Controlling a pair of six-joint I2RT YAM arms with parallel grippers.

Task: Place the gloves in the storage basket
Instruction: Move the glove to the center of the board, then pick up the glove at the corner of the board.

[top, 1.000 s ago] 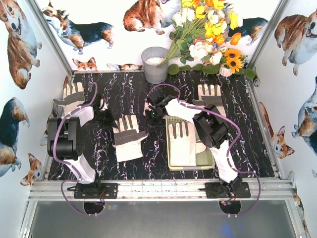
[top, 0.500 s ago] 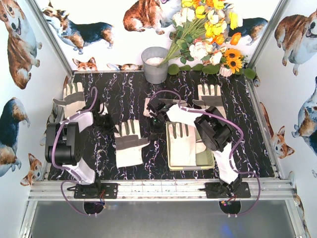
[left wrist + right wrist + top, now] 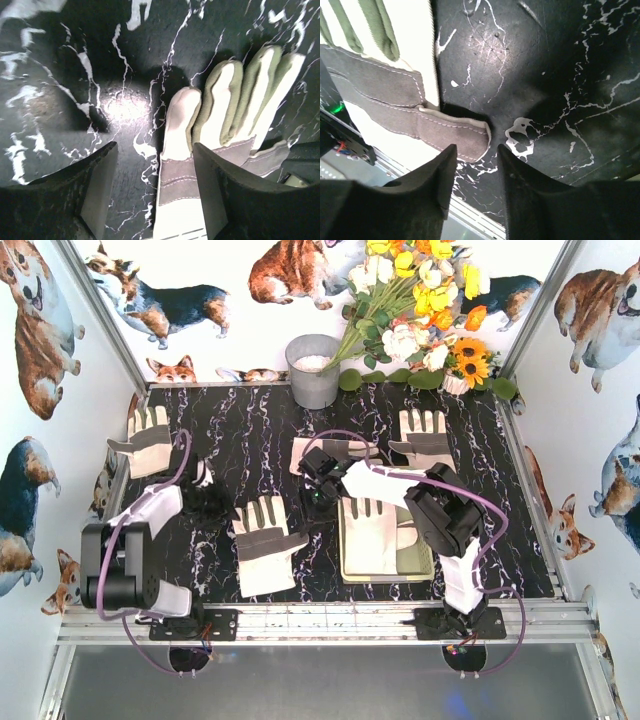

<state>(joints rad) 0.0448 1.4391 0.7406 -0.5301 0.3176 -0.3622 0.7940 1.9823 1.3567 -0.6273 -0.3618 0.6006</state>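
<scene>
Several cream-white gloves with grey patches lie on the black marbled table. One glove (image 3: pixel 265 540) lies flat in the middle, between my two grippers. My left gripper (image 3: pixel 210 505) stands open over its left edge; in the left wrist view the glove (image 3: pixel 225 110) runs under the right finger (image 3: pixel 222 195) of that gripper (image 3: pixel 155 192), ungripped. My right gripper (image 3: pixel 318 492) is open just right of it; in the right wrist view the grey thumb (image 3: pixel 455 135) lies just ahead of that gripper (image 3: pixel 475 167). Another glove (image 3: pixel 372 535) lies in the storage basket (image 3: pixel 427 565).
More gloves lie at the far left (image 3: pixel 150 435), at the back right (image 3: pixel 425 435), and one glove is half hidden under the right arm (image 3: pixel 335 448). A grey metal bucket (image 3: pixel 313 370) and a bunch of flowers (image 3: pixel 420 310) stand at the back. Side walls close in the table.
Both grippers have opened. The middle glove has shifted toward the near edge, and both arms have drawn back nearer with it.
</scene>
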